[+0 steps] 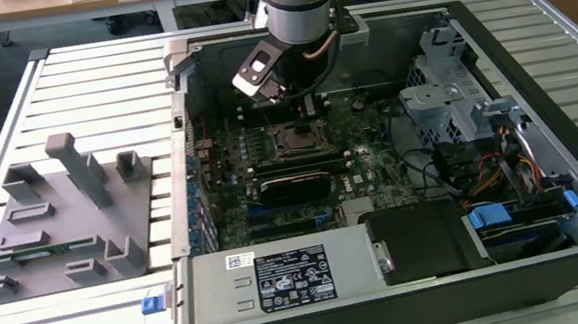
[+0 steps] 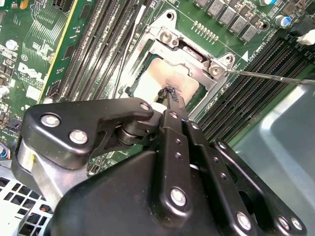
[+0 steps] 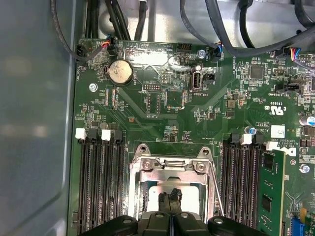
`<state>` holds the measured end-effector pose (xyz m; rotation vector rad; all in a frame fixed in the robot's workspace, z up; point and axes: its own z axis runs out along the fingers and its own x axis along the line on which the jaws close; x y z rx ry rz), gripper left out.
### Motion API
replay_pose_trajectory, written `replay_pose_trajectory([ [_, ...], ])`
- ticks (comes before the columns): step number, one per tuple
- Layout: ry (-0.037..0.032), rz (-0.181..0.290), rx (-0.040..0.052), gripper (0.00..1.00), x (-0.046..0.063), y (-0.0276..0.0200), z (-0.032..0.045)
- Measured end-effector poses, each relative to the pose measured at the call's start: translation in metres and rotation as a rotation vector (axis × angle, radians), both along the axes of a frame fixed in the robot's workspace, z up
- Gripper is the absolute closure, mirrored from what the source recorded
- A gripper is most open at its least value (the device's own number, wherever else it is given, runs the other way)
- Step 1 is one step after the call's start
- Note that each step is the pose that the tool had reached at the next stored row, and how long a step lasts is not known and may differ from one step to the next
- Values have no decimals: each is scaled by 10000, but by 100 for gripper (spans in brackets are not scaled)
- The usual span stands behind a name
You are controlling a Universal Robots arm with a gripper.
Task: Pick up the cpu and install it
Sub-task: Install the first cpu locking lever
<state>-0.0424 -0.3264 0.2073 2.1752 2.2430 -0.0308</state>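
The cpu is a pale flat square lying inside the metal socket frame on the green motherboard. It also shows in the first wrist view as the cpu within the frame. My gripper hangs right over it, black fingers pressed together with no gap. Their tips meet at the chip's top face; whether they touch it I cannot tell. In the first wrist view the gripper covers the middle of the chip. In the exterior view the gripper is low inside the open computer case, above the socket.
A thin socket lever rod sticks out beside the frame. Memory slots flank the socket, one with a green stick. The case holds a drive cage and power supply. A grey fixture stands outside on the exterior view's left.
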Motion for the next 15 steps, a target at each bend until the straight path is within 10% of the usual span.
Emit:
replay_pose_trajectory([
  [15, 0, 1, 0, 89, 0, 0, 146],
])
